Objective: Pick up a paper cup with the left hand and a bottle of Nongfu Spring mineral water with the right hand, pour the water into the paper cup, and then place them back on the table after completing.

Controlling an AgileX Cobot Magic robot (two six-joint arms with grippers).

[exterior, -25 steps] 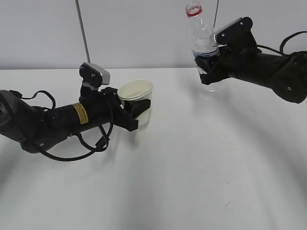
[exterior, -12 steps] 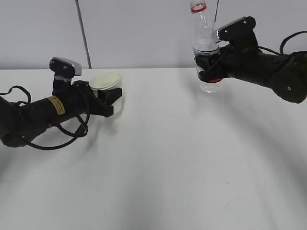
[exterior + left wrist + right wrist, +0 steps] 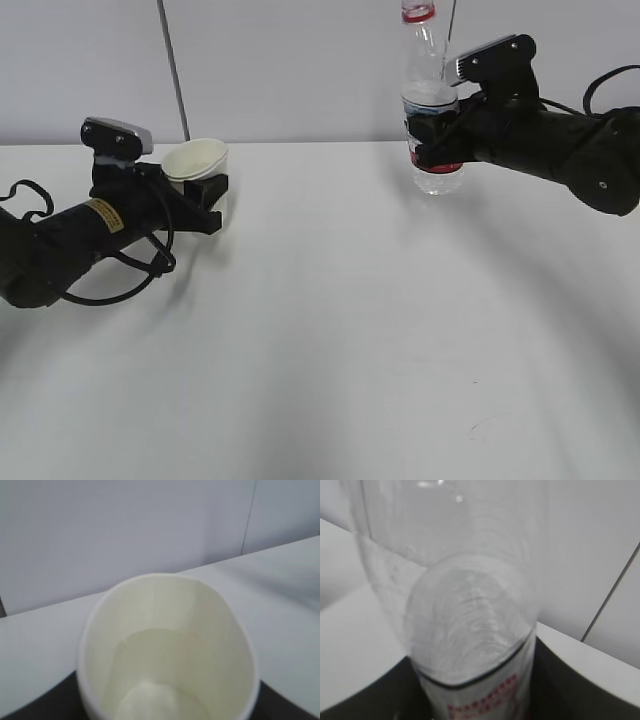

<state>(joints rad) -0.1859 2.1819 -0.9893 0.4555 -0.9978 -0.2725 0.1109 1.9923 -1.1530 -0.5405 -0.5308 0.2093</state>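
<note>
While you look at the outside view, your left hand [image 3: 205, 192] sits at the left of the frame with its jaws closed on the paper cup [image 3: 195, 160]. The cup stands upright with its mouth open to the top. From the left wrist view you look down into the cup [image 3: 167, 650], and its rim is squeezed a bit out of round. Whether water is inside is too blurry to tell.

Your right hand [image 3: 432, 135] is at the upper right of the frame, clamped around the bottle [image 3: 428, 100]. The bottle stands upright with its red neck ring at the very top edge of the frame. In the right wrist view the water [image 3: 470, 625] fills only the lower part of the bottle, just above the red and white label [image 3: 482, 700].

The cup and the bottle are well apart, with bare white table [image 3: 330, 330] between them. A thin grey seam [image 3: 172, 70] runs down the wall behind the cup. Black cables [image 3: 125, 265] loop around your left arm.
</note>
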